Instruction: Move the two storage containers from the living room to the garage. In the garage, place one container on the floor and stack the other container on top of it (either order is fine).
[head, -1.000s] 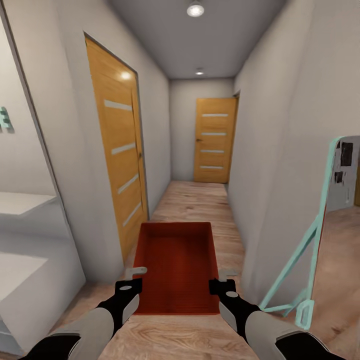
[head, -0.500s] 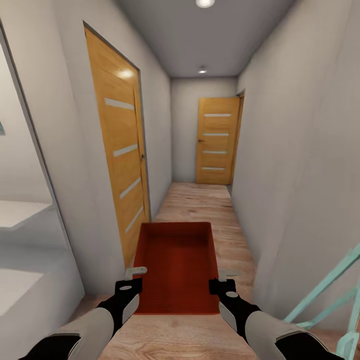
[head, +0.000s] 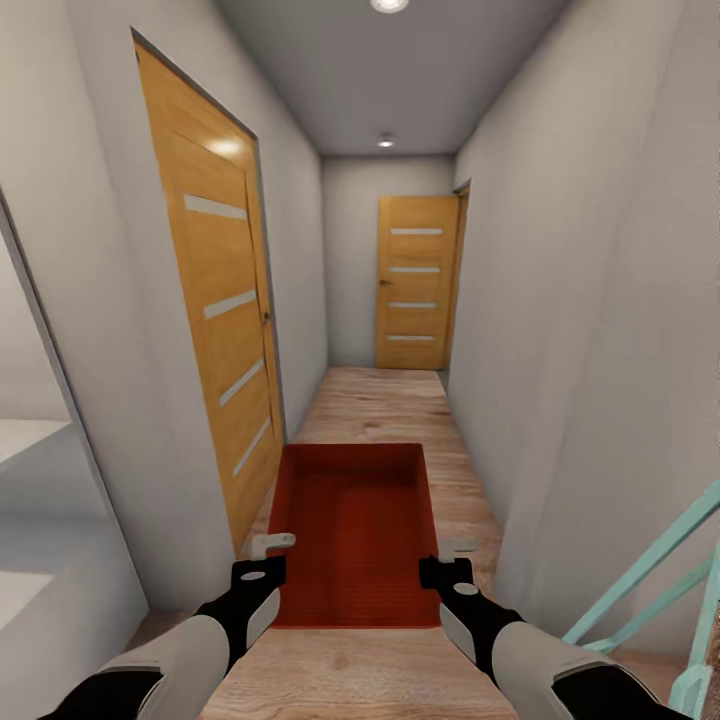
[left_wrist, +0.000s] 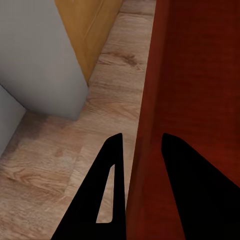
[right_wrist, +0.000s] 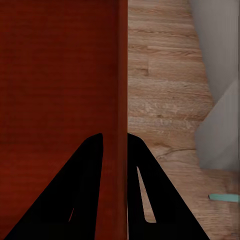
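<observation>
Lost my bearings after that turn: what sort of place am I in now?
An indoor hallway, most likely. Narrow pale walls close in on both sides of a wood-plank floor, with one orange-wood door on the left and another door at the far end.

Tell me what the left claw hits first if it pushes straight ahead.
Nothing new: the left claw already straddles the storage container's side wall. Beyond lies wood-plank floor, depth unclear.

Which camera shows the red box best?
The head view. There the whole storage container shows, open side up, held between the left gripper and the right gripper. The wrist views show one side wall each, pinched between dark fingers.
</observation>
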